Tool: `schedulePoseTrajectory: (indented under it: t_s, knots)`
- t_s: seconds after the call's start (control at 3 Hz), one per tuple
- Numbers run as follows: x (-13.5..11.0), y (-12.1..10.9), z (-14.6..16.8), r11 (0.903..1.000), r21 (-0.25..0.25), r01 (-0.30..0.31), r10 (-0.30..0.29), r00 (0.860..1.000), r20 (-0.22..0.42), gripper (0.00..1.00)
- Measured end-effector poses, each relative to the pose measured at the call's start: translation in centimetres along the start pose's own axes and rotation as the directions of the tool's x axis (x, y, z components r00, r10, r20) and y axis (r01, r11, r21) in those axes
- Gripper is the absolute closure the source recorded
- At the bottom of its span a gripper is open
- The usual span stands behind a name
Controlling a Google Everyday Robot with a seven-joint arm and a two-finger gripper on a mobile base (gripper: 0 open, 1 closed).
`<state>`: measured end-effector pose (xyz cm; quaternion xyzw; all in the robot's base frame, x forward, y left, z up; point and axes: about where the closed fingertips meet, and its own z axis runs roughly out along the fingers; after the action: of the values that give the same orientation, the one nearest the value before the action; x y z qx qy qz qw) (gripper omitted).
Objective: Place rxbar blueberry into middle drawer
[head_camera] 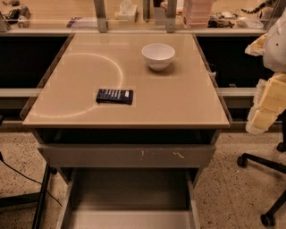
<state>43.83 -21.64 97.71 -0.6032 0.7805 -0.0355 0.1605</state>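
Note:
The rxbar blueberry, a flat dark navy bar with white lettering, lies on the tan tabletop, left of centre. The middle drawer is pulled out below the table's front edge, and its plain grey floor shows nothing lying in it. My gripper, pale yellow under the white arm, hangs at the far right of the view. It is off the table's right side, well away from the bar, and holds nothing that I can see.
A white bowl stands at the back right of the tabletop. A closed grey drawer front with pale scratches sits above the open drawer. An office chair base is on the floor at right. A cluttered counter runs behind.

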Motion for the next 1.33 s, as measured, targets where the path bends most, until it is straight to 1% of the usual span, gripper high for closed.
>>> schedulePoseTrajectory:
  t_s: [0.33, 0.67, 1.0, 1.33]
  knots:
    - [0.0, 0.0, 0.0, 1.0, 0.0, 0.0, 0.0, 1.0, 0.0, 0.0]
    - [-0.5, 0.1, 0.1, 1.0, 0.004, 0.002, -0.002, 1.0, 0.021, 0.0]
    - [-3.1, 1.2, 2.7, 0.9978, -0.04, 0.053, -0.048, 0.991, 0.123, 0.0]
    - [-7.6, 3.9, 7.2, 0.9728, -0.188, 0.136, -0.083, 0.96, 0.266, 0.0]
